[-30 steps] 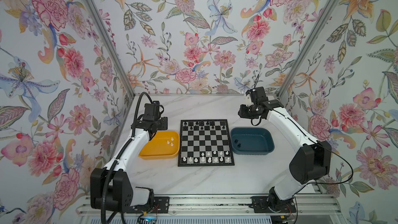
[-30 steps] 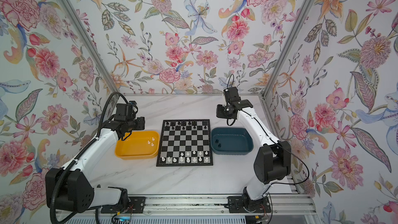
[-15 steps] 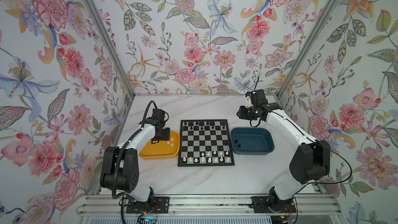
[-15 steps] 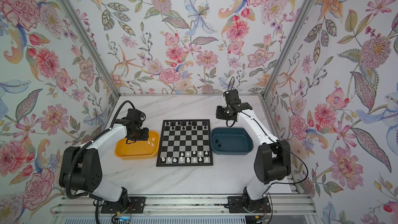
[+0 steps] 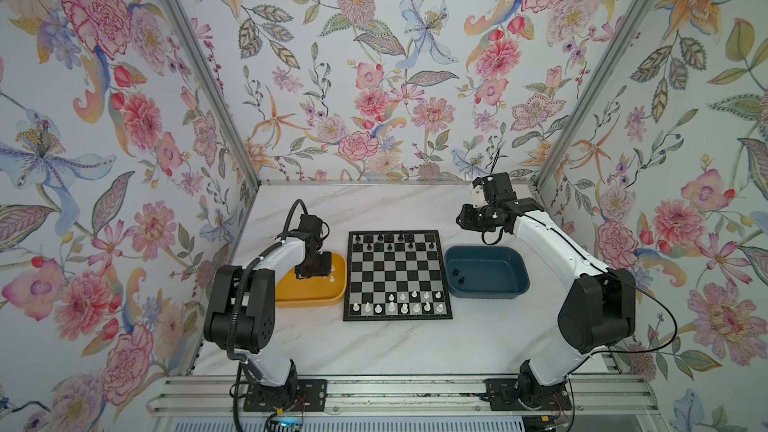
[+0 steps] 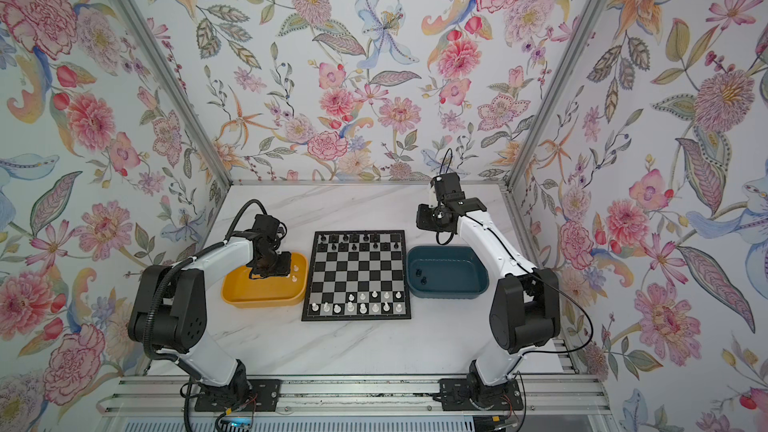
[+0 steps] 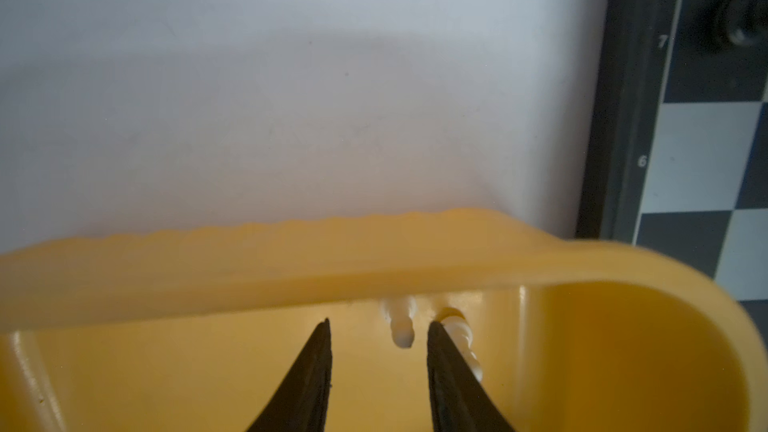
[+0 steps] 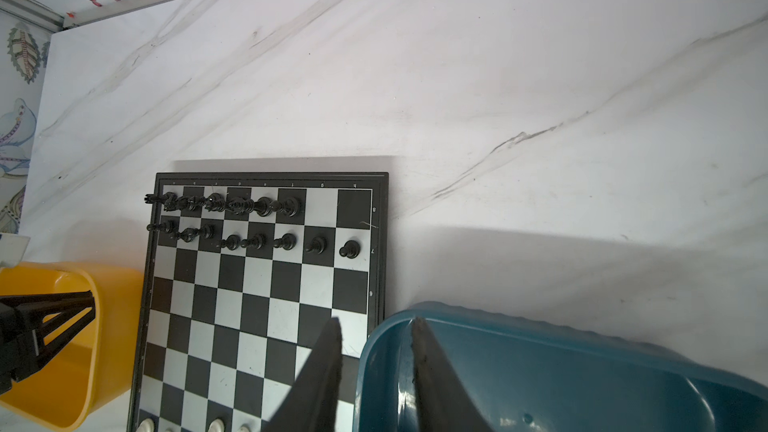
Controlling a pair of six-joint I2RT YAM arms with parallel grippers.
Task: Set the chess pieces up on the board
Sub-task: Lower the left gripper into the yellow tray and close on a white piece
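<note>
The left gripper (image 7: pixel 378 322) is hanging parted inside the yellow tray (image 7: pixel 249 268), at the board's (image 5: pixel 397 276) 9 o'clock. A white piece (image 7: pixel 402 328) is lying flat just off its tips, long axis running along the fingers. The right gripper (image 8: pixel 375 320) is hovering released and empty by the blue tray (image 8: pixel 582 351) at 3 o'clock.

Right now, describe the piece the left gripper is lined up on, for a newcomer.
Find the yellow tray left of the board; the left gripper is down in its far corner by the board. Of two white pieces seen there, the target piece lies between the gripper's fingers, the neighbouring piece outside one finger.
</note>
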